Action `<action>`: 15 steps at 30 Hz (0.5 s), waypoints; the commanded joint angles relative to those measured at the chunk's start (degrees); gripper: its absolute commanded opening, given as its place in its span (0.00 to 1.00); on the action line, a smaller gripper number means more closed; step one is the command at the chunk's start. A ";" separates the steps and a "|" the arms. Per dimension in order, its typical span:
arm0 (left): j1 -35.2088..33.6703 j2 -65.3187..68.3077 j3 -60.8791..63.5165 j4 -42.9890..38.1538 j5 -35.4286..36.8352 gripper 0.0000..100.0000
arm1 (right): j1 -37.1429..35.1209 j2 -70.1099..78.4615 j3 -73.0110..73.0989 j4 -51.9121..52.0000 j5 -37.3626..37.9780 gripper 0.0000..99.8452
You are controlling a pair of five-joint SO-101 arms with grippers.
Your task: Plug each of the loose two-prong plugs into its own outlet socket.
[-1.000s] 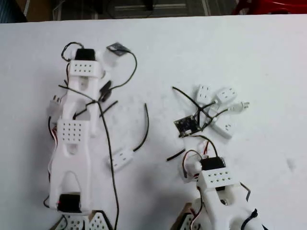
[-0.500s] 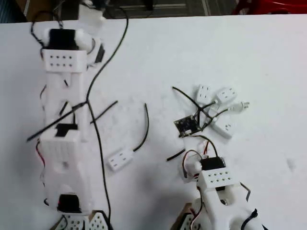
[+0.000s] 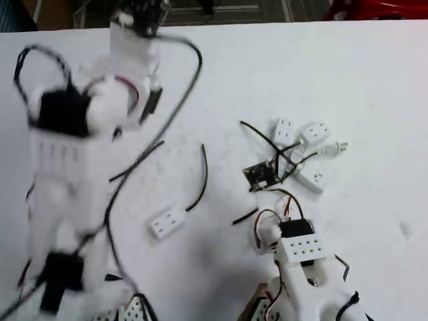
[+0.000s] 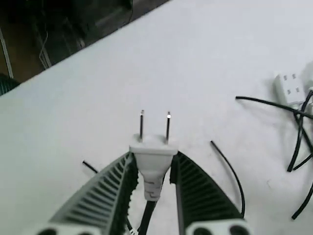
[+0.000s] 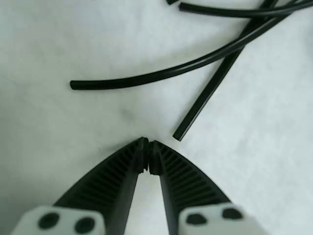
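The left gripper (image 4: pixel 152 159) is part-closed on the white two-prong plug (image 4: pixel 152 147) — fingers clamp its body from both sides, prongs pointing out above the table (image 4: pixel 98 78). The right gripper (image 5: pixel 148 155) is pinched together on nothing, beside black cable ends (image 5: pixel 177 134) — the outlet sockets (image 3: pixel 301 140) cluster beyond it, a lone socket (image 3: pixel 167 222) well apart.

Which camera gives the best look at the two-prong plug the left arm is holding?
The left wrist view: the white plug sits clamped between the fingers, both prongs clear against the table. In the high view it is just a blur at the tip of the left arm. The right wrist view faces loose black cables instead.
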 commanded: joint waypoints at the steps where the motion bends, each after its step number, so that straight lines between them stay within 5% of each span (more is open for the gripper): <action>1: 2.77 -15.60 17.58 -11.87 3.52 0.02 | -1.27 -0.13 0.26 -0.84 0.00 0.02; 9: 2.95 -46.64 58.55 -38.42 6.24 0.02 | -1.27 -0.13 0.26 -0.84 0.00 0.02; 15: 2.77 -67.91 82.37 -48.88 2.11 0.02 | -1.27 -0.13 0.26 -0.84 0.00 0.02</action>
